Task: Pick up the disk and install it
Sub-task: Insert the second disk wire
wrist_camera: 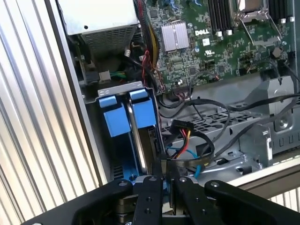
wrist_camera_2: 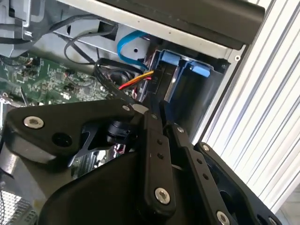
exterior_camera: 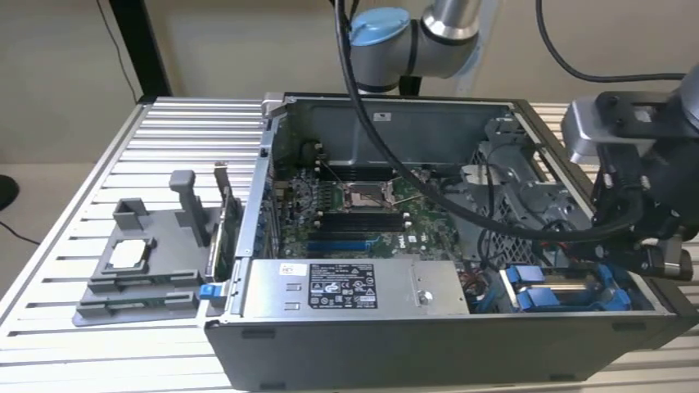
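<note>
The disk (exterior_camera: 562,289), silver with a bright blue plastic frame, sits in the drive bay at the near corner of the open computer case (exterior_camera: 437,340), on the exterior view's right. Its blue frame (wrist_camera: 140,112) (wrist_camera_2: 187,65) appears in both wrist views, standing edge-on in the bay. My gripper (exterior_camera: 653,266) hangs over that corner of the case. Its two black fingers lie close together, shut, with the fingertips (wrist_camera: 165,177) (wrist_camera_2: 161,117) at the disk's end. Whether they touch it I cannot tell.
A large grey labelled box (exterior_camera: 327,286) lies beside the bay. The green motherboard (exterior_camera: 361,205) fills the case floor, and red, yellow and black cables (wrist_camera: 187,140) run beside the bay. A grey fixture (exterior_camera: 147,274) holding a small silver chip (exterior_camera: 129,252) stands on the slatted table.
</note>
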